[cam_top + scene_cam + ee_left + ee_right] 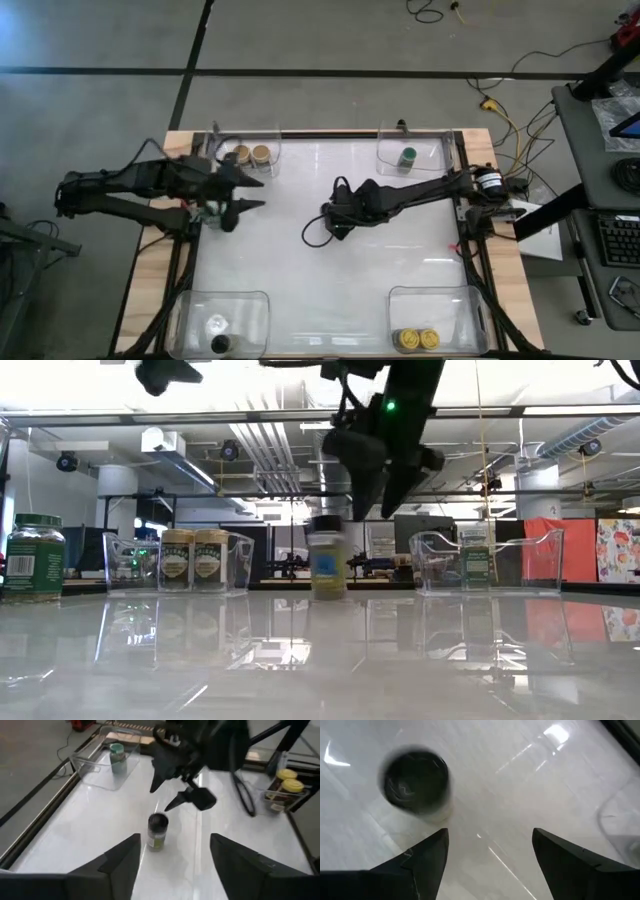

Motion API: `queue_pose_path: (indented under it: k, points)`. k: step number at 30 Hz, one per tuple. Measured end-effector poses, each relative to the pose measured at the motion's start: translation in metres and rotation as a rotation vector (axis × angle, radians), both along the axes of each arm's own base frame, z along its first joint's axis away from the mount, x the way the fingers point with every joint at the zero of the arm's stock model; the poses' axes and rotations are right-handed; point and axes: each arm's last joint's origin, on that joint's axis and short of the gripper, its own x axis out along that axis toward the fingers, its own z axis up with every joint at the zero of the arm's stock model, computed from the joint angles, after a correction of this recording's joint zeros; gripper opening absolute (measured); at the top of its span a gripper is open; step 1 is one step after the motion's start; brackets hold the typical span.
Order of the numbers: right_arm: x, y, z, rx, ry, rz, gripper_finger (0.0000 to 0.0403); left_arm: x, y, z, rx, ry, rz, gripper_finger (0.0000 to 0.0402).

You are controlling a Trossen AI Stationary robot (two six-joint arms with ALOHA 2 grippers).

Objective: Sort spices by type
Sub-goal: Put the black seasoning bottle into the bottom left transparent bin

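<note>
Right hand [182,787] hovers spread wide above 1 black-lidded jar [158,831]; left hand [240,195] gapes wide at 9 o'clock

The high view hangs above and looks straight down, taking in the whole tabletop [330,250], its four corner tubs and both arms. The low view sits at tabletop [320,660] height and faces level across it into the room behind, where it shares the black-lidded jar [327,563] with both wrist views. The left wrist view looks forward across the tabletop past its own dark fingers [117,865], with that jar [158,832] near and the right end effector [175,790] just beyond. The right wrist view looks steeply down, very close over the same jar [416,782].
</note>
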Motion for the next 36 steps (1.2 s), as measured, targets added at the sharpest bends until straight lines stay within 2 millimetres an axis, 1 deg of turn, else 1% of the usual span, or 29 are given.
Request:
queue_pose_path:
  k: [5,9,15,18,23,27,30,32,36]
  points:
    - [-0.013,0.007,0.021,0.003,-0.023,0.022,0.029,0.037,0.0,-0.011,0.017,0.014,-0.014,0.0276]
    - [-0.023,0.015,0.039,-0.002,-0.053,0.076,0.0297,0.071,0.003,-0.024,-0.009,0.003,-0.08,0.0305]
    - [-0.046,0.025,0.062,0.001,-0.059,0.104,0.0308,0.113,0.015,-0.047,-0.054,-0.018,-0.112,0.0313]
    - [-0.055,0.029,0.068,0.007,-0.062,0.101,0.0311,0.133,0.017,-0.062,-0.056,-0.001,-0.105,0.0311]
    - [-0.064,0.04,0.072,0.012,-0.069,0.129,0.0305,0.16,0.022,-0.089,-0.046,0.083,-0.046,0.0311]
    - [-0.068,0.053,0.072,0.012,-0.052,0.173,0.03,0.176,0.034,-0.107,-0.092,0.16,0.006,0.0316]
    - [-0.07,0.061,0.069,0.009,-0.034,0.198,0.03,0.184,0.042,-0.113,-0.086,0.179,0.027,0.0319]
    - [-0.07,0.065,0.066,0.006,-0.017,0.207,0.0302,0.19,0.043,-0.114,-0.058,0.179,0.01,0.032]
    - [-0.07,0.065,0.06,0.002,0.002,0.21,0.031,0.2,0.043,-0.122,-0.046,0.207,-0.01,0.032]
